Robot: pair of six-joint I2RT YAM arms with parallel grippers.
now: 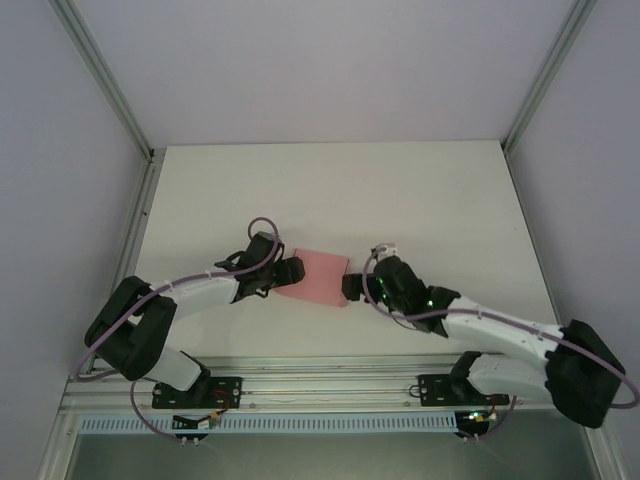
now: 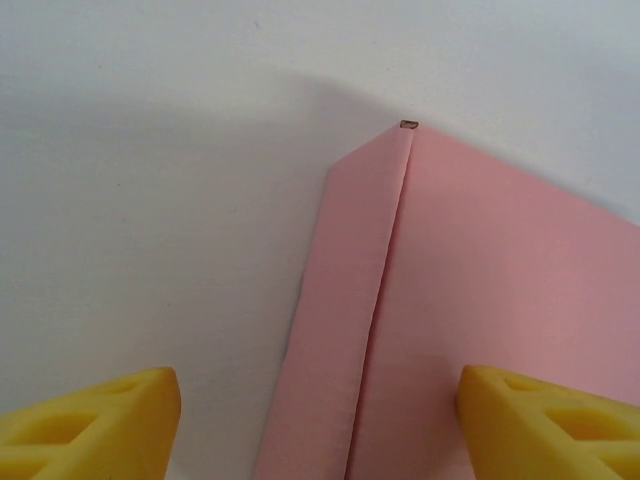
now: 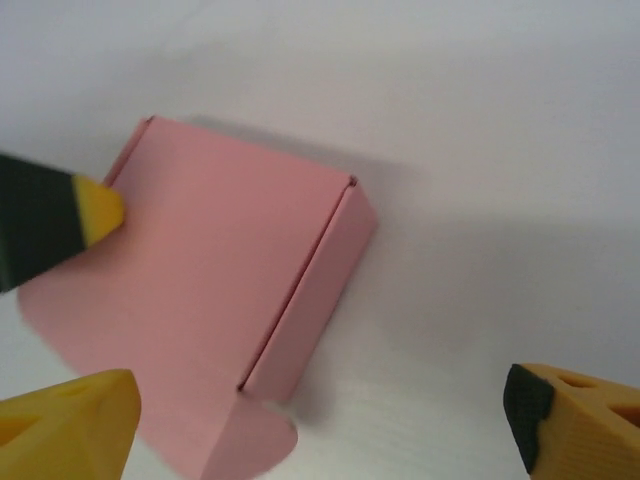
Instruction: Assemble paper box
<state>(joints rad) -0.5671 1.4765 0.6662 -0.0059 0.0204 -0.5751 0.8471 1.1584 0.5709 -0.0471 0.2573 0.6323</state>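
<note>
The pink paper box (image 1: 316, 275) lies flat on the white table (image 1: 330, 190) between my two grippers. In the left wrist view the paper box (image 2: 480, 290) shows a folded side wall along its left edge, and my left gripper (image 2: 318, 420) stands open astride that wall, its right finger (image 2: 550, 420) over the pink top. In the right wrist view the paper box (image 3: 220, 270) has a side flap and a rounded tab (image 3: 255, 440) at its near corner. My right gripper (image 3: 320, 425) is open around that corner. The left gripper's yellow fingertip (image 3: 98, 215) is over the box's left side.
Both arms reach inward from the near rail (image 1: 330, 385). Grey enclosure walls and aluminium posts (image 1: 110, 90) border the table at left, right and back. Bare white table surface extends behind the box.
</note>
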